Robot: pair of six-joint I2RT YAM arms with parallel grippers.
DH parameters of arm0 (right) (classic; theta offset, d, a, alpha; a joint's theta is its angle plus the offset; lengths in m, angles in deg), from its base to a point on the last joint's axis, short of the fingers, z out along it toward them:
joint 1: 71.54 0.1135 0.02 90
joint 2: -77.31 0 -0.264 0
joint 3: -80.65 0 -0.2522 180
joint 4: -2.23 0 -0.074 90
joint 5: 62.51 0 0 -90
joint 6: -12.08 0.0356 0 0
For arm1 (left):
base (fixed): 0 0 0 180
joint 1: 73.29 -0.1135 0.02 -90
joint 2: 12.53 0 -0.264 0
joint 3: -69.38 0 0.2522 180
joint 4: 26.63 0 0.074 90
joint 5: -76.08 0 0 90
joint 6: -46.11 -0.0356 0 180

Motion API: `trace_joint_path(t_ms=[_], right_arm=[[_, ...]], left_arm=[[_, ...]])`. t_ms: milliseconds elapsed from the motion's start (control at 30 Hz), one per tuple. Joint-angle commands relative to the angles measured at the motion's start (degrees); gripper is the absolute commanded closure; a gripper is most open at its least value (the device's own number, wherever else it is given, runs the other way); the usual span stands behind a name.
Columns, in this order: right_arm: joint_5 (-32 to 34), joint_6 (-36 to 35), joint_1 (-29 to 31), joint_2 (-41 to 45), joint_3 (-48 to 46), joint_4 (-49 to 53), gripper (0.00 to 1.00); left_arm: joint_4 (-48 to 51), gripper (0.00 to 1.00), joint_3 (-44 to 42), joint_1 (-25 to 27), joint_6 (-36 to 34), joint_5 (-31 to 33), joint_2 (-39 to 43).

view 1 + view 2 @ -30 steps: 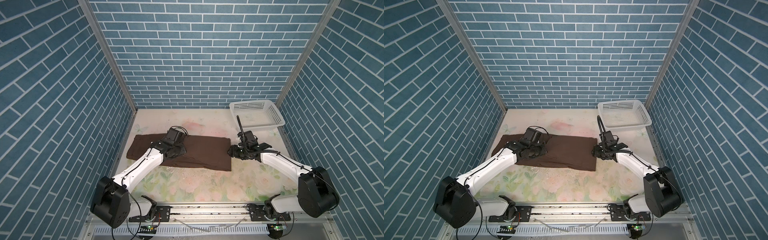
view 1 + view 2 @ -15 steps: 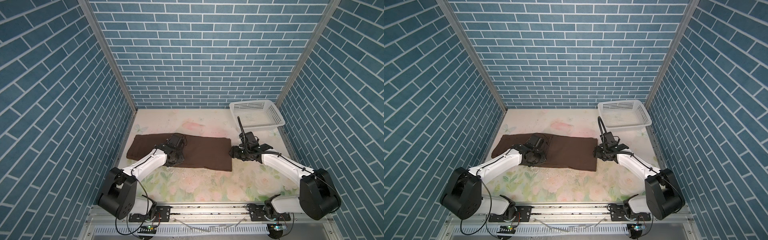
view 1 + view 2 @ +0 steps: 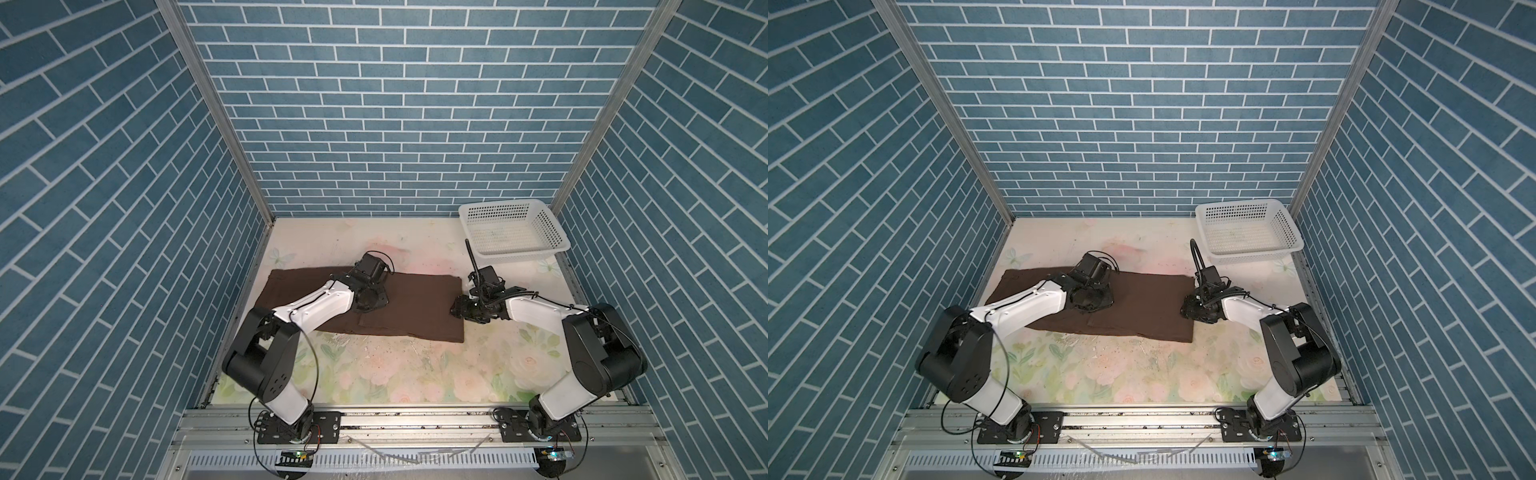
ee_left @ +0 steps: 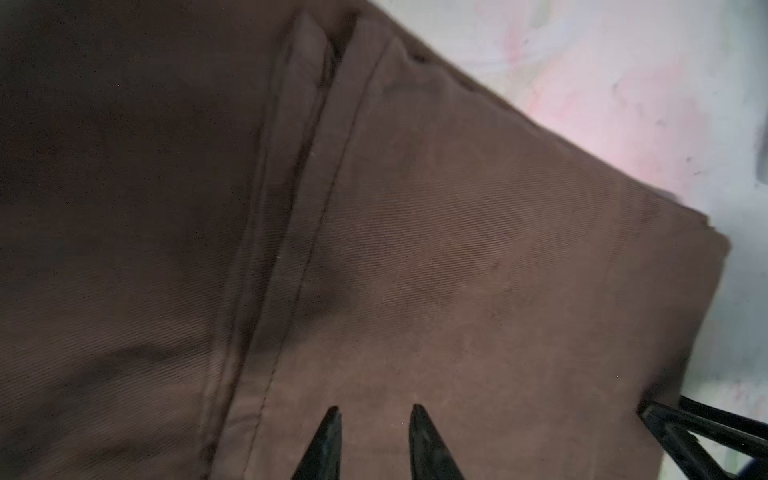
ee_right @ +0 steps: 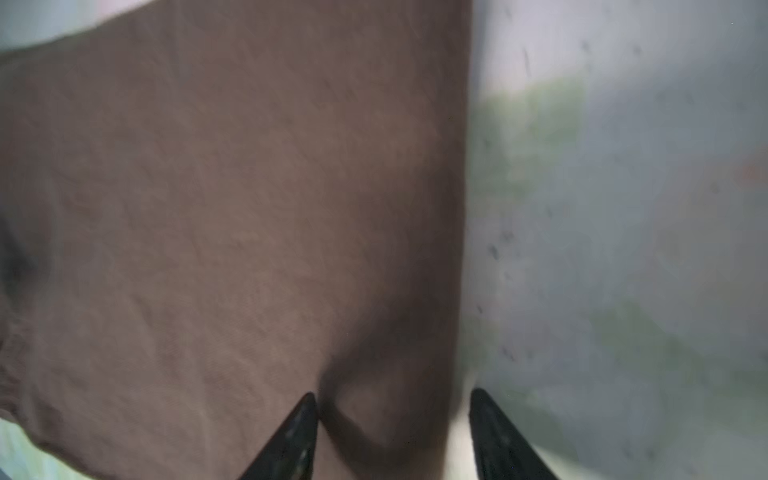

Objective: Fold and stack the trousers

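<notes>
Arms matched: left arm (image 3: 316, 305) and right arm (image 3: 536, 311) had glossy white link shells and bulky black joint housings (image 3: 262, 361). Thin black cables (image 3: 317, 371) hung loose beside the links, and there was a ribbed black hose (image 3: 471, 255) at the right wrist. Black base plates (image 3: 328, 430) showed screw heads. Left gripper (image 4: 375, 409) and right gripper (image 5: 394, 392) had black fingers tapering to points.
</notes>
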Motion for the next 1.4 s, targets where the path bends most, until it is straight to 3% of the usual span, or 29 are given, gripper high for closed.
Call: trace_joint_path(t_ms=[0,133,200,333,500,733,867,1000,1200,1367], right_arm=[[-3.1,1.7,-0.8,-1.6,-2.5,-3.0,0.58],[-4.6,3.1,-2.4,-0.2,-4.3,-4.8,0.89],[-4.8,3.3,-3.5,1.5,-4.7,-4.1,1.00],[-4.0,2.9,-6.8,7.4,-4.4,0.2,1.00],[-0.1,-1.1,-11.4,16.2,0.1,12.7,1.00],[8.5,-7.6,-17.1,24.9,9.2,30.4,1.00],[11.3,-9.4,-18.5,27.7,13.0,34.8,1.00],[11.8,-10.1,-18.5,28.5,16.7,37.0,1.00],[3.9,-7.0,-18.2,25.5,21.8,36.2,1.00],[3.8,-4.9,-11.3,20.8,27.5,34.9,1.00]], left_arm=[[-4.8,0.71,-3.4,0.3,2.3,-4.0,-2.8],[-7.4,0.72,-6.8,0.8,3.9,-4.9,-4.3],[-8.0,0.72,-7.4,1.5,4.2,-5.1,-4.7],[-7.8,0.72,-6.5,4.1,4.8,-5.4,-5.3],[-7.6,0.71,-4.1,7.0,5.4,-6.7,-4.6],[-8.7,0.60,-0.1,8.8,3.9,-9.1,0.7],[-5.3,0.55,1.9,8.4,1.1,-6.1,6.4],[-1.2,0.53,1.4,5.3,-0.5,-2.5,12.6],[2.9,0.51,-5.1,-4.5,-0.4,-0.9,22.4],[7.1,0.49,-8.3,-11.2,-1.9,0.3,28.9]])
